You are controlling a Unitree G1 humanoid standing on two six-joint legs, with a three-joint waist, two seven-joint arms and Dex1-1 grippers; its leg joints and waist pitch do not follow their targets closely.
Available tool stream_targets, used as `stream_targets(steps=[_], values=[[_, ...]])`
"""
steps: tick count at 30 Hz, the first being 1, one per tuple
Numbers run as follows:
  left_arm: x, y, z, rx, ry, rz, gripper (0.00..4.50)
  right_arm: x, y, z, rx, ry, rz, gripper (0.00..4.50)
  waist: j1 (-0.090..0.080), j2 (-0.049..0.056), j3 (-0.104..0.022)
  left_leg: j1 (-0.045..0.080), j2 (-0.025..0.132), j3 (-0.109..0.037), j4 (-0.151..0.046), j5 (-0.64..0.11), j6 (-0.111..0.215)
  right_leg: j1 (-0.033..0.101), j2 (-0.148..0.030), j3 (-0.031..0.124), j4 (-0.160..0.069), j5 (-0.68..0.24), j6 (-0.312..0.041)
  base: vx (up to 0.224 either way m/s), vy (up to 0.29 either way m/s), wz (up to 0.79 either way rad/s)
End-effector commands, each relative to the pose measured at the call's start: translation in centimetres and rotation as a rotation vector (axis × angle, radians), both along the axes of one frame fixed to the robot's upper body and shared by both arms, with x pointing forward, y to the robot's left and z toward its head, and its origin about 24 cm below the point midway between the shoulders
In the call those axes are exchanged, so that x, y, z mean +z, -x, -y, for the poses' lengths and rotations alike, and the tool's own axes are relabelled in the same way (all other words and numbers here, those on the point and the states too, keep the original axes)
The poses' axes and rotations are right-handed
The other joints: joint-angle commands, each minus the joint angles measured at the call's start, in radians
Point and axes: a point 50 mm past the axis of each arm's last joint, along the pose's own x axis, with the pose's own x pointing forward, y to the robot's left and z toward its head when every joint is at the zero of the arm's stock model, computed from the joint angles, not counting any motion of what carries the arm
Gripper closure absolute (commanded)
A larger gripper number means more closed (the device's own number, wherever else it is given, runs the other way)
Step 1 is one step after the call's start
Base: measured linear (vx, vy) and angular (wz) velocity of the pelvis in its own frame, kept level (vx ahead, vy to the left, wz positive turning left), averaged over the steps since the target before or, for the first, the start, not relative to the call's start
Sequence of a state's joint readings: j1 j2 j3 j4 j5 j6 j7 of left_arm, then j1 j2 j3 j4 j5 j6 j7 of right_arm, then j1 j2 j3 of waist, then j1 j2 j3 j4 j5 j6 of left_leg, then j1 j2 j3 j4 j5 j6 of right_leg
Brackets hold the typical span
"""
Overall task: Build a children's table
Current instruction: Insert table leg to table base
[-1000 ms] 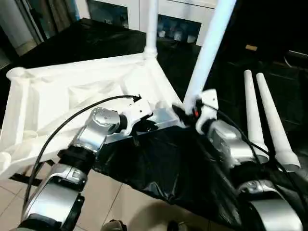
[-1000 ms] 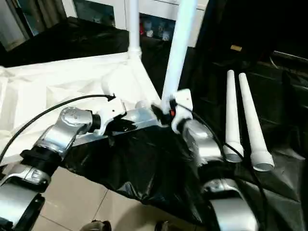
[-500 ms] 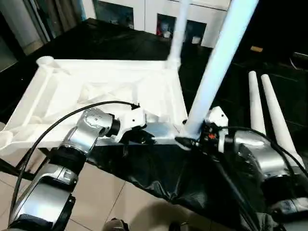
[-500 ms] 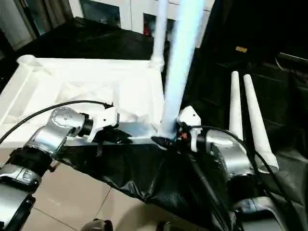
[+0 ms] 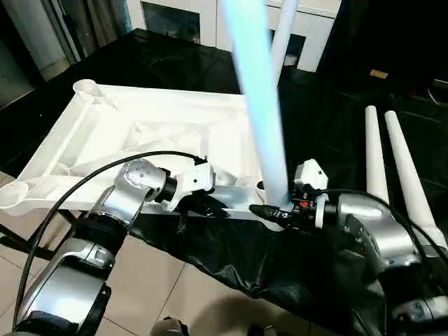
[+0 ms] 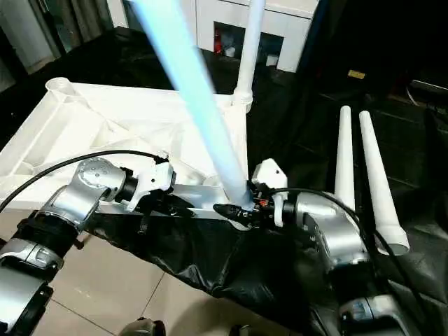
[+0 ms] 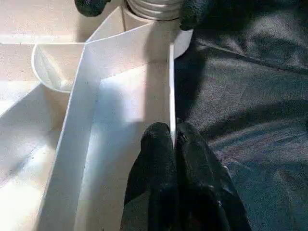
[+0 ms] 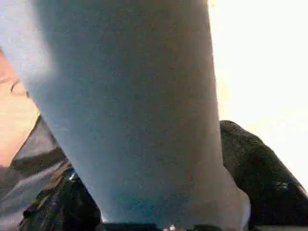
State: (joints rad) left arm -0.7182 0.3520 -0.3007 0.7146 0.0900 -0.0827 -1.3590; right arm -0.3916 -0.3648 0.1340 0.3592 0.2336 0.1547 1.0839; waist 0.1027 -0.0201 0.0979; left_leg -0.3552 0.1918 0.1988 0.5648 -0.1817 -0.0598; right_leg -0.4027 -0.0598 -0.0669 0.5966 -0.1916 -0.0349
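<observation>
The inverted white table top (image 5: pixel 140 133) lies on the black-draped counter (image 5: pixel 336 126), its near edge overhanging. The left tool (image 7: pixel 172 144) is pinched tight on that thin near rim. The right tool (image 6: pixel 234 208) is clamped around the collar of a tapered leg (image 5: pixel 259 105) at the near-right corner socket (leaning, not yet square). Hollow plastic: probably light, stiff, slick; the ridged collar looks like the best hold. Two spare legs (image 5: pixel 392 175) lie towards the counter's right edge.

A home-like room: white cabinets (image 5: pixel 210 21), tiled floor (image 5: pixel 182 294), curtains (image 5: pixel 91 21).

Beige tiled floor (image 5: pixel 189 294); white cabinets (image 6: pixel 280 31) along the far wall.
</observation>
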Motion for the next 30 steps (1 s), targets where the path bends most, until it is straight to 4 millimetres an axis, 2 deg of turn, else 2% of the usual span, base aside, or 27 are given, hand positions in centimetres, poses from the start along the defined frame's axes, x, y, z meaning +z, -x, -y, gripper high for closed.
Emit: stream_targets(steps=[1,5,6,7,8,9,10,11,13,14,15,17,20,22,23,26,30], values=[[-0.7,0.1,0.6,0.027,0.040,-0.011,4.50,-1.3,0.8,-0.7,-0.001,-0.033,-0.051,1.68,0.001,-0.003,-0.073,0.005,0.051,-0.021,-0.052,-0.099,0.093,0.057,-0.094,0.056,-0.052,-0.072,-0.244,0.000,0.000,0.00],[-0.7,0.0,0.4,0.053,0.052,0.000,4.50,-1.8,0.7,-0.3,-0.105,-0.091,-0.059,1.69,0.003,0.005,-0.074,0.009,0.052,-0.021,-0.054,-0.132,0.075,0.055,-0.097,0.056,-0.060,-0.114,-0.240,0.000,0.000,0.00],[-0.6,-0.1,0.4,0.057,0.061,0.008,4.50,-1.9,0.7,-0.2,-0.128,-0.105,-0.059,1.69,0.003,0.004,-0.073,0.007,0.052,-0.022,-0.055,-0.134,0.069,0.056,-0.096,0.056,-0.060,-0.117,-0.241,0.000,0.000,0.00],[-0.4,-0.1,0.4,0.062,0.071,0.017,4.50,-1.9,0.7,-0.2,-0.143,-0.116,-0.059,1.69,0.005,0.017,-0.076,0.008,0.052,-0.024,-0.054,-0.140,0.064,0.056,-0.097,0.056,-0.059,-0.120,-0.242,0.000,0.000,0.00],[-0.4,-0.1,0.4,0.062,0.071,0.017,4.50,-1.9,0.7,-0.2,-0.143,-0.116,-0.059,1.69,0.002,0.010,-0.075,0.009,0.052,-0.023,-0.055,-0.151,0.058,0.055,-0.095,0.055,-0.061,-0.122,-0.243,0.000,0.000,0.00],[0.4,-0.4,0.4,0.080,0.121,0.051,4.22,-2.0,0.7,-0.3,-0.171,-0.138,-0.054,1.69,0.003,0.008,-0.075,0.008,0.050,-0.023,-0.054,-0.153,0.056,0.056,-0.095,0.056,-0.060,-0.123,-0.241,0.000,0.000,0.00],[0.9,-0.6,0.4,0.087,0.159,0.053,4.06,-2.1,0.7,-0.4,-0.184,-0.148,-0.054,1.69,0.005,0.015,-0.078,0.008,0.051,-0.023,-0.054,-0.150,0.054,0.058,-0.098,0.056,-0.059,-0.120,-0.243,0.000,0.000,0.00],[1.5,-0.6,0.5,0.086,0.201,0.050,3.95,-2.1,0.7,-0.4,-0.194,-0.157,-0.055,1.69,0.004,0.012,-0.079,0.007,0.050,-0.023,-0.052,-0.137,0.054,0.059,-0.098,0.057,-0.057,-0.103,-0.244,0.000,0.000,0.00],[2.3,-0.6,0.5,0.083,0.267,0.037,3.95,-2.2,0.7,-0.5,-0.204,-0.165,-0.057,1.69,0.011,0.018,-0.086,0.006,0.051,-0.022,-0.049,-0.114,0.054,0.061,-0.097,0.054,-0.050,-0.050,-0.267,0.000,0.000,0.00],[3.2,-0.5,0.6,0.074,0.334,0.022,3.76,-2.3,0.7,-0.6,-0.207,-0.167,-0.057,1.69,0.012,0.019,-0.087,0.004,0.052,-0.022,-0.047,-0.104,0.058,0.062,-0.095,0.053,-0.042,-0.007,-0.285,0.000,0.000,0.00],[3.8,-0.4,0.6,0.065,0.375,0.001,3.62,-2.4,0.7,-0.6,-0.209,-0.170,-0.058,1.69,0.012,0.015,-0.090,0.001,0.053,-0.023,-0.047,-0.104,0.061,0.066,-0.096,0.052,-0.039,0.009,-0.294,0.000,0.000,0.00],[4.2,-0.4,0.6,0.058,0.406,-0.015,3.54,-2.4,0.7,-0.7,-0.211,-0.173,-0.059,1.69,0.009,0.015,-0.086,0.002,0.050,-0.020,-0.046,-0.112,0.064,0.063,-0.094,0.052,-0.041,-0.006,-0.296,0.000,0.000,0.00],[4.9,-0.3,0.8,0.051,0.473,-0.051,3.44,-2.5,0.7,-0.8,-0.213,-0.177,-0.062,1.69,0.010,0.012,-0.085,0.003,0.045,-0.018,-0.044,-0.119,0.063,0.064,-0.093,0.054,-0.049,-0.080,-0.270,0.000,0.000,0.00],[5.2,-0.4,1.3,0.061,0.525,-0.058,3.15,-2.5,0.6,-0.9,-0.209,-0.181,-0.065,1.69,0.012,0.013,-0.086,0.005,0.046,-0.018,-0.043,-0.123,0.060,0.062,-0.093,0.054,-0.053,-0.112,-0.256,0.000,0.000,0.00],[5.3,-0.4,1.5,0.058,0.535,-0.064,3.11,-2.5,0.6,-1.0,-0.208,-0.182,-0.065,1.69,0.012,0.009,-0.087,0.003,0.045,-0.018,-0.043,-0.120,0.060,0.064,-0.092,0.054,-0.052,-0.116,-0.253,0.000,0.000,0.00],[5.7,-0.1,3.1,0.023,0.586,-0.113,2.82,-2.5,0.6,-1.0,-0.200,-0.180,-0.071,1.69,0.014,0.009,-0.089,0.004,0.048,-0.020,-0.043,-0.119,0.056,0.063,-0.092,0.054,-0.049,-0.117,-0.252,0.000,0.000,0.00],[6.2,0.0,4.7,0.022,0.627,-0.127,2.69,-2.5,0.5,-0.9,-0.198,-0.177,-0.073,1.69,0.015,0.007,-0.091,0.001,0.044,-0.020,-0.038,-0.105,0.070,0.065,-0.091,0.054,-0.048,-0.089,-0.253,0.000,0.000,0.00]])
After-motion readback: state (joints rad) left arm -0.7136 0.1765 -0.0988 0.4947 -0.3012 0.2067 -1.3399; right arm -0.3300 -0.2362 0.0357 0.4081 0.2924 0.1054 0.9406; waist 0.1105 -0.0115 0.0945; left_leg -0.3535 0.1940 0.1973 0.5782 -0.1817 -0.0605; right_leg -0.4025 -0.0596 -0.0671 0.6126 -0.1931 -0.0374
